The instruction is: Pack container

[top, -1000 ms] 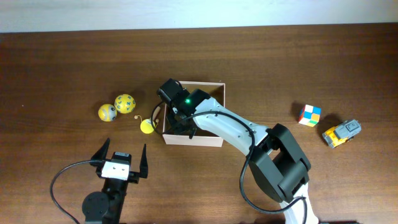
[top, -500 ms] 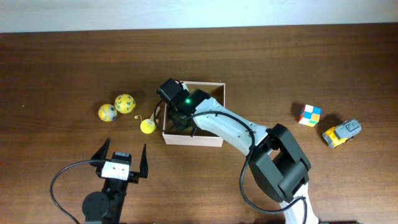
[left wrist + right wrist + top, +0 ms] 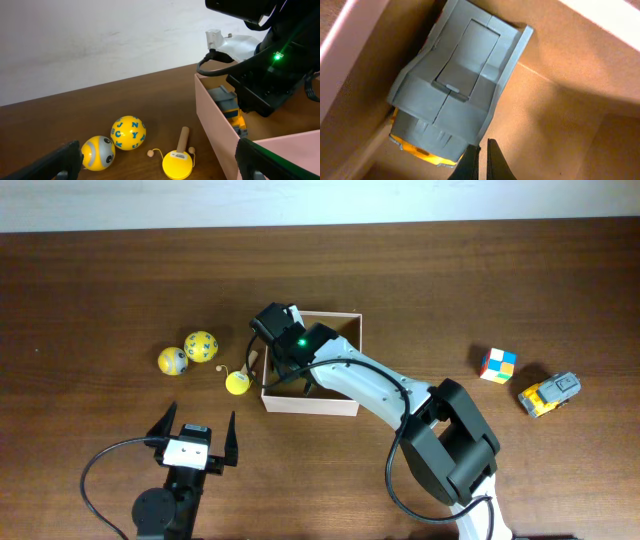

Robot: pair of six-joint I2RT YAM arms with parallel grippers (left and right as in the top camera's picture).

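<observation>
Broadly, from the biggest thing down:

- The desk [image 3: 100, 270] carries everything. The loose toys lie to either side, so each arm seems to have its own share to fetch.
- The container [image 3: 312, 404] sits open near the middle of the desk, within reach of both my arms, which suits packing from either side.
- My right arm [image 3: 370, 385] stretches across the container, with its wrist over the left wall, because that is where I was working inside.
- My left end effector [image 3: 202, 413] waits at the near edge, fingers spread wide and empty. I judge it is parked clear of the other arm.
- A grey and yellow toy truck [image 3: 450, 95] lies inside the container, tucked against the wall and resting on the tan floor. It looks packed.
- My right end effector [image 3: 481, 160] hangs just beside that truck, fingertips pinched almost together with nothing between them.
- A second truck [image 3: 550, 392] and a colour cube [image 3: 497, 364] remain far right. Two yellow balls [image 3: 201, 345] and a yellow toy [image 3: 237, 383] on a wooden stick remain left, all outside the container.
- Since a second ago my right wrist has edged slightly toward the container's far-left corner. The container, the toys and the left arm have not moved.
</observation>
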